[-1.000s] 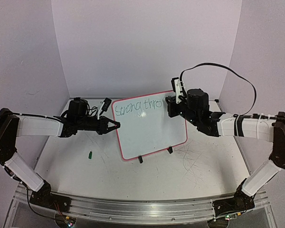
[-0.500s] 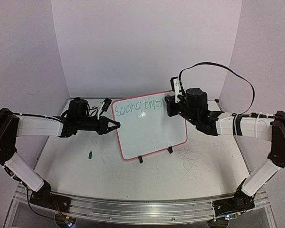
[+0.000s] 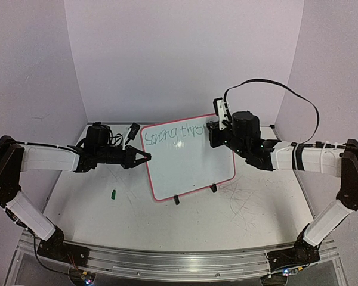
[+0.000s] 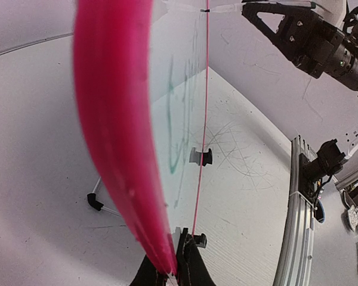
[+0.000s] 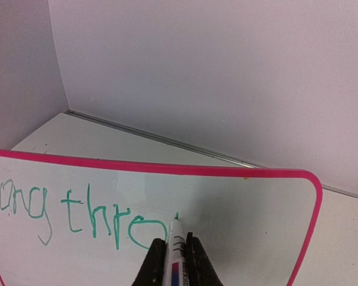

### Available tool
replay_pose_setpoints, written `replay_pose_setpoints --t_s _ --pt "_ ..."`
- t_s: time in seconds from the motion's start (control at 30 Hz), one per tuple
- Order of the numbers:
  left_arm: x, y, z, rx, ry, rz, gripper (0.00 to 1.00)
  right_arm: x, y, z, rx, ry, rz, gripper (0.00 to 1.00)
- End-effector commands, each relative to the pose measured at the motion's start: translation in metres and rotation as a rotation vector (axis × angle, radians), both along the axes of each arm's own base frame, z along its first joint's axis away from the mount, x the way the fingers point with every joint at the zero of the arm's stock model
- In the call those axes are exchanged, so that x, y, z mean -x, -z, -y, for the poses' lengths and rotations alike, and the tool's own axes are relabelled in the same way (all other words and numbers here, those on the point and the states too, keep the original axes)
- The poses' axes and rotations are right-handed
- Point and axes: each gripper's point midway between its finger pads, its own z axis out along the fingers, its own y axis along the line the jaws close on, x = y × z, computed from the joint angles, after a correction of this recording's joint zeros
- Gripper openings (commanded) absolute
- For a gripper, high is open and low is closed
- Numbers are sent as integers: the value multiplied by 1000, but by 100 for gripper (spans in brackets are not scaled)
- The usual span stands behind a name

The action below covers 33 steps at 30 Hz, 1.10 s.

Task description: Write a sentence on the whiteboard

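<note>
The whiteboard (image 3: 191,170), white with a pink-red rim, stands tilted on two black clip feet at the table's middle. My left gripper (image 3: 148,157) is shut on its left edge. In the left wrist view the pink rim (image 4: 116,137) runs down into the closed left gripper (image 4: 176,253). My right gripper (image 5: 175,238) is shut on a white marker (image 5: 176,253). Its tip touches the whiteboard (image 5: 250,208) just right of the green sentence (image 5: 89,214), which reads "Strong thro" (image 3: 173,134). The right gripper (image 3: 213,132) is at the board's upper right.
A small green marker cap (image 3: 114,193) lies on the tabletop left of the board. Grey scribbles (image 3: 244,199) mark the table on the right. A black cable (image 3: 274,86) loops above the right arm. Enclosure walls stand close behind and at both sides.
The right gripper with the marker has edged slightly left, then down at the board's top right, starting a new stroke. The left arm and the board have not moved.
</note>
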Motion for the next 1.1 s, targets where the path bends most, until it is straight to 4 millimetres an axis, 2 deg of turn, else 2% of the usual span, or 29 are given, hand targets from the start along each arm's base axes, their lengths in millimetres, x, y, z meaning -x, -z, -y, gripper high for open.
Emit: replay_pose_setpoints --t_s 0.0,0.4,0.73,1.07 --pt "-28 4 -14 -103 -109 109 0 4 0 2 -10 11 -12 0" --pt "-27 3 -13 -101 -106 110 0 9 9 8 -6 29 -42 0" --pt "-28 4 -13 -102 -108 108 0 3 -1 16 0 85 -15 0" --pt "-28 3 -13 -102 -105 109 0 -6 -13 10 -18 95 22 0"
